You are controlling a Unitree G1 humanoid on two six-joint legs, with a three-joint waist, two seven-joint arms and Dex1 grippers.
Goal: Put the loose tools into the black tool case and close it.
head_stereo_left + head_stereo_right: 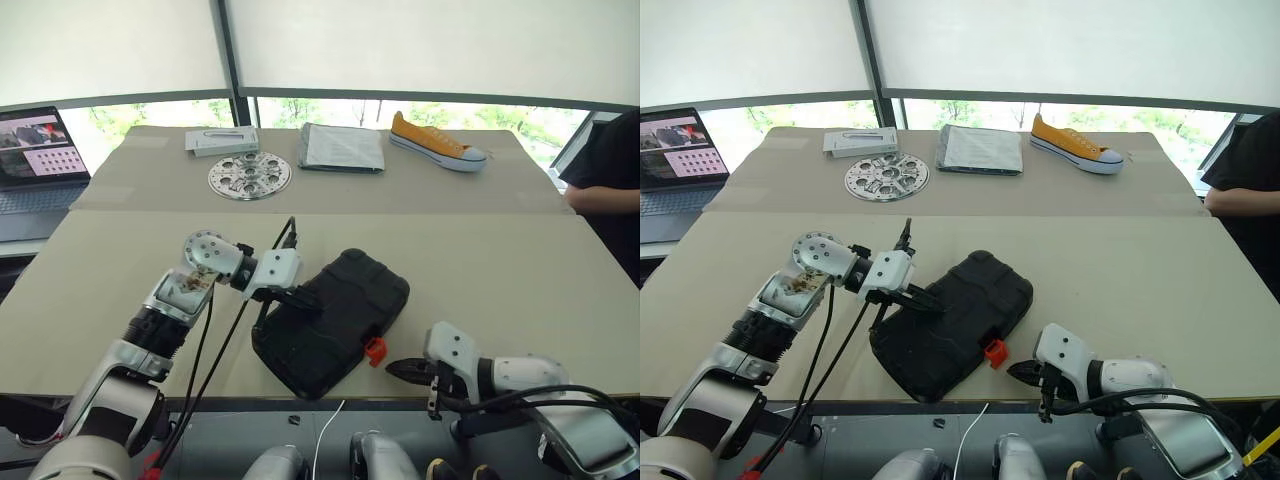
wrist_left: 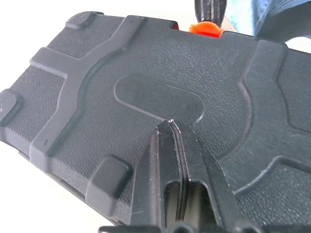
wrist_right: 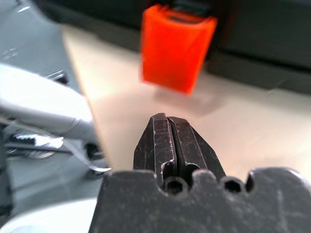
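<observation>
Right claw [image 1: 400, 369] sits at the near table edge, fingers pressed together, holding nothing. It points at the orange latch [image 1: 375, 350], near it but apart. In the right wrist view the latch [image 3: 177, 47] hangs down from the case's front edge, so it looks not yet snapped home.

The black tool case [image 1: 335, 318] lies on the near part of the table [image 1: 500, 280], lid down, set at a slant with one corner at the table's edge. No loose tools lie on the table around it. Judgement: packing is done and only the latch is left.

Left claw [image 1: 928, 301] is also fully closed and empty. Its tip rests on or just over the lid, close to the smooth oval panel [image 2: 158, 99] in the lid's middle; contact cannot be confirmed.

Handling, as a judgement: hard ribbed plastic, stiff, probably fairly heavy once filled. The textured lid offers decent friction for pressing down. The case may slide on the smooth table if pushed sideways, and the near edge is close. Best points: press on the lid, push the latch tab upward with closed fingertips.

Farther off, well clear of the work: a round perforated metal disc [image 1: 249, 176], a flat white box [image 1: 221, 141], a grey folded packet [image 1: 342, 147], a yellow sneaker [image 1: 437, 142]. A laptop [image 1: 38, 165] stands far left; a person's arm [image 1: 604, 198] rests at the far right edge. Nothing blocks either claw.
</observation>
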